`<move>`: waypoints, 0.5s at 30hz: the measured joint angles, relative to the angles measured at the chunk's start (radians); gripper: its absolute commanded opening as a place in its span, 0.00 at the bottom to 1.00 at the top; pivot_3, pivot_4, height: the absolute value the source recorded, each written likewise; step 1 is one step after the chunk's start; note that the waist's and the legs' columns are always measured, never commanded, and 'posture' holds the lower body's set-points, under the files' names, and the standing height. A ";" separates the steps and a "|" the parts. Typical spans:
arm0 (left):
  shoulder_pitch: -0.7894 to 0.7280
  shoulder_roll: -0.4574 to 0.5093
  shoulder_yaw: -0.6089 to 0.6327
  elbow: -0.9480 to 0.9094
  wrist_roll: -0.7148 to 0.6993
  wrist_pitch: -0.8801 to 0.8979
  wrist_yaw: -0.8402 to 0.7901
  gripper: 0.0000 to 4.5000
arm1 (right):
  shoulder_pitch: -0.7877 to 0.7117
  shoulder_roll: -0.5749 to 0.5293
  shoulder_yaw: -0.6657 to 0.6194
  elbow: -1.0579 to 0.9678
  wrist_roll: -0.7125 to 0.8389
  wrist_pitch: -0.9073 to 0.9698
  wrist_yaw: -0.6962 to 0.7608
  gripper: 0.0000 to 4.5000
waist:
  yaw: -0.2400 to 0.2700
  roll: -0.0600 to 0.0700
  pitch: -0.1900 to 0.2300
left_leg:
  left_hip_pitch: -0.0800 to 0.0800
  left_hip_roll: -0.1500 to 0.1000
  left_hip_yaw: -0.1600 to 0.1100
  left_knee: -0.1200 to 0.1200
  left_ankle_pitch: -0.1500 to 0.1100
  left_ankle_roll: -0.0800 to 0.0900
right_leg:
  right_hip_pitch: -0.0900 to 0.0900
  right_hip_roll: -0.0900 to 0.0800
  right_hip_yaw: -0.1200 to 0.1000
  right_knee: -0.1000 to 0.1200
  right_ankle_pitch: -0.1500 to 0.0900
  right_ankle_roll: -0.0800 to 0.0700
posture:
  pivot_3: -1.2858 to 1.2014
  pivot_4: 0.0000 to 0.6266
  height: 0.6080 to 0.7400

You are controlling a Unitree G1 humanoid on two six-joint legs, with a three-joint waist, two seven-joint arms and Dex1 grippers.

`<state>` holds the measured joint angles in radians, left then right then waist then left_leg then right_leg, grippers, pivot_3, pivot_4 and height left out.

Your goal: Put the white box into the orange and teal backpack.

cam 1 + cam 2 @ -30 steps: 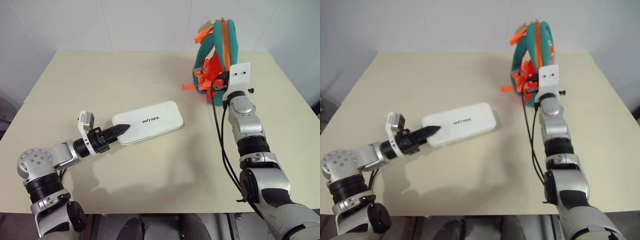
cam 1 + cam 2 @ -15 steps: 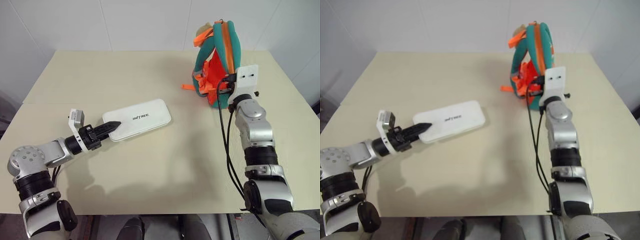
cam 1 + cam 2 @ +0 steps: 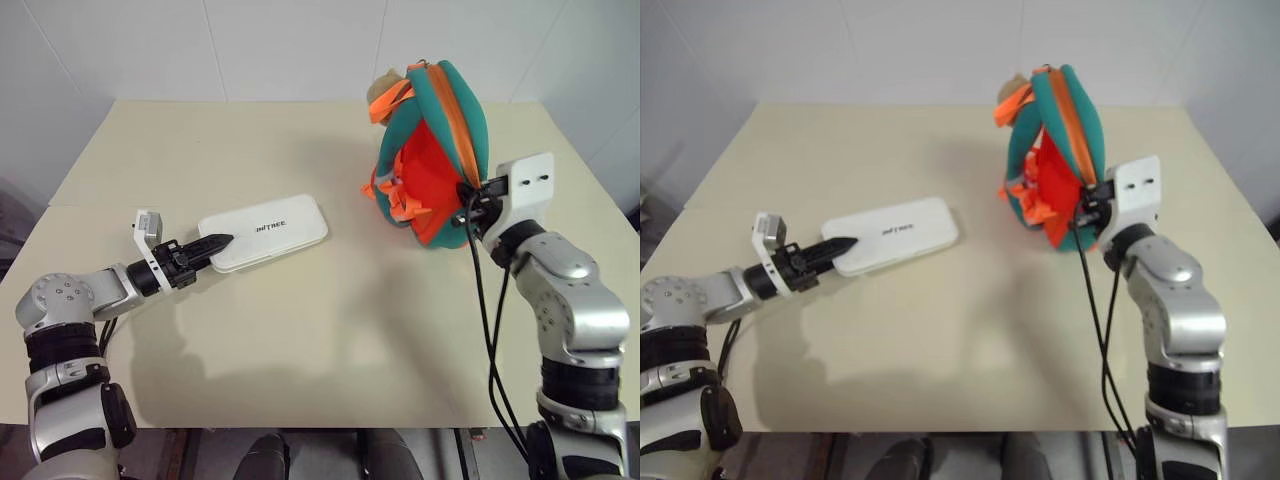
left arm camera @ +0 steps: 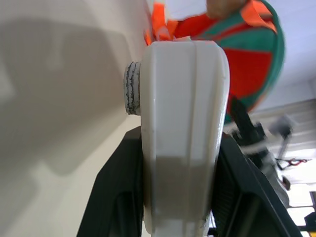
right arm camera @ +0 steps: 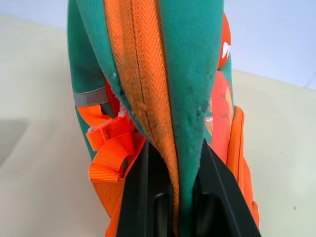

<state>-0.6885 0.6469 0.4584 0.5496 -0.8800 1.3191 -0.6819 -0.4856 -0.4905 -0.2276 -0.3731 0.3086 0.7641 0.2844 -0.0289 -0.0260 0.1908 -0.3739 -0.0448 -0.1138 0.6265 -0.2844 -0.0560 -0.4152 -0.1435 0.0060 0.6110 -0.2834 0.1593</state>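
White box [image 3: 263,232]: held above table [image 3: 300,350], at 9 o'clock of the backpack, well apart; left gripper [image 3: 214,243] pinches its near short end, ready to carry.
Orange and teal backpack [image 3: 432,150]: tilted; right gripper [image 5: 174,173] clamps its rim, pulling and turning it.

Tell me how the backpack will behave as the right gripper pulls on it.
Likely floppy: the orange and teal backpack is soft fabric, and the right gripper pinches only a fold of its edge. It may tip or sag, since it stands tall and narrow on the table. Its loose orange straps would probably dangle.
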 measured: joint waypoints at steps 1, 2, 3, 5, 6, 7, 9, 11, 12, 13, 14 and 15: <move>-0.008 0.003 -0.009 0.018 0.010 -0.010 -0.014 0.29 | 0.003 -0.002 -0.008 -0.019 0.014 0.019 0.002 0.11 | 0.000 0.000 0.000 | 0.000 0.000 0.000 0.001 0.000 0.000 | 0.000 0.000 0.000 0.000 0.000 0.000 | 0.52 0.24 1.00; -0.014 0.004 -0.020 0.028 0.020 -0.019 -0.030 0.29 | 0.005 -0.005 -0.018 -0.034 0.027 0.037 0.003 0.11 | 0.001 0.000 0.000 | 0.000 0.000 0.000 0.001 0.000 0.000 | 0.000 0.000 0.000 0.000 0.000 0.000 | 0.52 0.24 1.00; -0.025 0.005 -0.035 0.048 0.027 -0.025 -0.047 0.29 | 0.012 -0.009 -0.028 -0.057 0.039 0.056 0.004 0.11 | 0.002 0.000 0.000 | 0.000 0.000 0.000 0.001 0.000 0.000 | 0.000 0.000 0.000 0.001 0.000 0.000 | 0.52 0.24 1.00; -0.047 0.007 -0.058 0.075 0.044 -0.035 -0.072 0.29 | 0.059 -0.015 -0.062 -0.122 0.074 0.092 0.009 0.11 | 0.004 0.000 0.000 | 0.000 0.000 0.000 0.000 0.000 0.000 | 0.000 0.000 0.000 0.000 0.000 0.000 | 0.52 0.24 1.00; -0.061 0.016 -0.070 0.095 0.058 -0.047 -0.088 0.29 | 0.097 -0.020 -0.086 -0.174 0.100 0.117 0.011 0.11 | 0.008 0.000 0.000 | -0.001 0.000 0.000 0.000 -0.001 0.001 | 0.000 0.000 0.000 0.000 0.000 0.000 | 0.52 0.24 1.00; -0.071 0.027 -0.078 0.107 0.069 -0.056 -0.099 0.29 | 0.119 -0.022 -0.102 -0.208 0.116 0.135 0.012 0.11 | 0.008 0.000 0.000 | -0.001 0.000 0.000 0.000 -0.001 0.001 | 0.000 0.000 0.000 -0.001 0.000 0.000 | 0.52 0.24 1.00; -0.099 0.036 -0.093 0.134 0.090 -0.073 -0.122 0.29 | 0.154 -0.026 -0.135 -0.263 0.146 0.164 0.011 0.11 | 0.008 0.000 0.000 | -0.002 0.000 0.000 0.001 -0.001 0.002 | 0.000 0.000 0.000 -0.002 0.000 0.000 | 0.52 0.24 1.00; -0.118 0.038 -0.108 0.153 0.106 -0.084 -0.148 0.29 | 0.188 -0.026 -0.161 -0.308 0.174 0.185 0.008 0.11 | 0.010 0.000 0.000 | -0.002 0.000 0.000 0.001 -0.001 0.002 | 0.000 0.000 0.000 -0.002 0.000 0.001 | 0.52 0.24 1.00; -0.126 0.039 -0.116 0.167 0.113 -0.089 -0.159 0.29 | 0.203 -0.026 -0.174 -0.327 0.186 0.194 0.006 0.11 | 0.010 0.000 0.000 | -0.002 0.000 0.000 0.001 -0.001 0.002 | 0.000 0.000 0.000 -0.001 0.000 0.001 | 0.52 0.24 1.00; -0.131 0.039 -0.123 0.175 0.121 -0.092 -0.168 0.29 | 0.223 -0.025 -0.184 -0.350 0.195 0.199 0.004 0.11 | 0.009 0.000 0.000 | -0.001 0.000 0.000 0.001 -0.001 0.002 | 0.000 0.000 0.000 -0.001 0.000 0.001 | 0.52 0.24 1.00; -0.140 0.039 -0.136 0.190 0.133 -0.097 -0.182 0.29 | 0.261 -0.023 -0.203 -0.386 0.211 0.202 0.002 0.11 | 0.010 0.000 0.000 | -0.002 0.000 0.000 0.001 -0.001 0.002 | 0.000 0.000 0.000 -0.001 0.000 0.000 | 0.52 0.24 1.00; -0.149 0.040 -0.144 0.207 0.145 -0.101 -0.191 0.29 | 0.295 -0.019 -0.217 -0.417 0.224 0.206 0.001 0.11 | 0.012 0.000 0.000 | -0.001 0.001 0.000 0.001 -0.001 0.002 | 0.000 0.001 0.000 -0.001 0.000 0.000 | 0.52 0.24 1.00</move>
<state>-0.8373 0.6874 0.3141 0.7566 -0.7352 1.2181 -0.8727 -0.1906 -0.5100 -0.4451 -0.7902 0.5322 0.9700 0.2854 -0.0171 -0.0260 0.1908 -0.3753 -0.0442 -0.1136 0.6272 -0.2859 -0.0535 -0.4153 -0.1428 0.0056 0.6103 -0.2831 0.1597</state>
